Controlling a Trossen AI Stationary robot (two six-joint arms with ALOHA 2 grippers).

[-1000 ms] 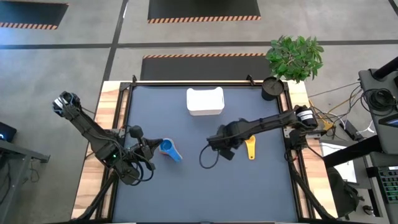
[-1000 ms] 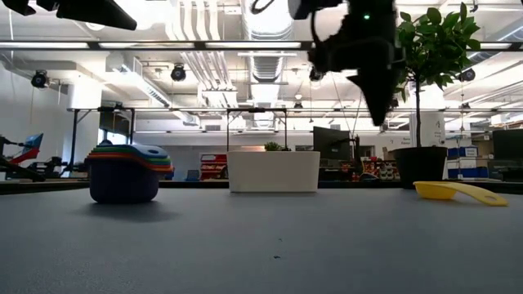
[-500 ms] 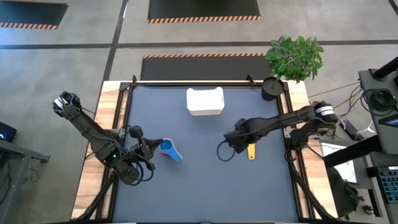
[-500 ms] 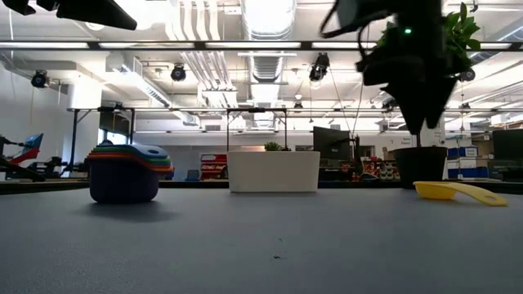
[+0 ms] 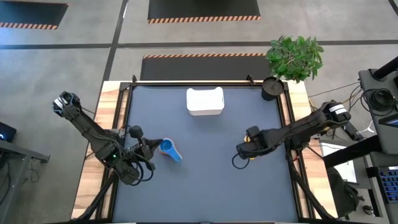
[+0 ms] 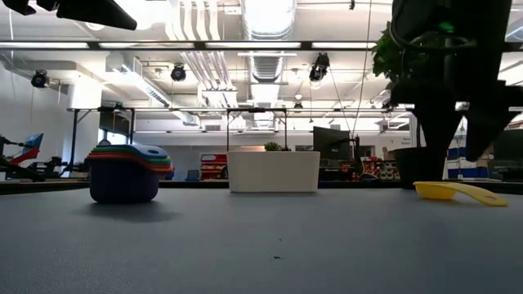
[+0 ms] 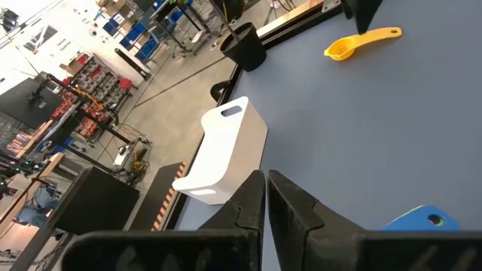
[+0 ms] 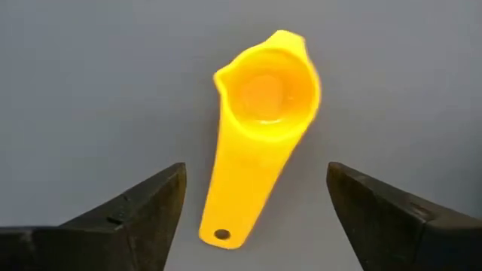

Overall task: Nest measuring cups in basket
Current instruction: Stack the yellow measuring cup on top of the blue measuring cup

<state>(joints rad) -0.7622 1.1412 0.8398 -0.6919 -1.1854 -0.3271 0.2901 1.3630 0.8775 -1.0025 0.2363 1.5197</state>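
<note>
I've got the right gripper [image 8: 252,203] spread wide and empty, hanging directly over the yellow measuring cup [image 8: 260,128], which lies flat on the table [image 5: 205,186] well off to the right-arm side of the basket [image 5: 205,101] and nearer me than it. In the right wrist view the cup's long axis runs straight out from the wrist: handle end w/ its hang hole sits between the two fingers [image 8: 135,214], bowl points away. So the fingers straddle the handle crosswise, which is what I want; judging from that, next move is basically a straight drop and a squeeze on the handle, no yaw fix needed. In the high view the right arm covers the cup almost entirely, so I can't confirm height above it from there; low view shows the cup [image 6: 458,193] on the tabletop w/ the dark arm above it, prob. not touching yet. Left gripper [image 7: 265,203] is clamped shut w/ nothing in it, parked beside the nested stack of cups [image 5: 169,149] on the left-arm side of the basket, blue handle [image 7: 422,220] showing just past its fingertips. Right arm is clearly the nearer one for the yellow cup. Basket itself looks empty from above, standing at the far edge, approx centre.
</note>
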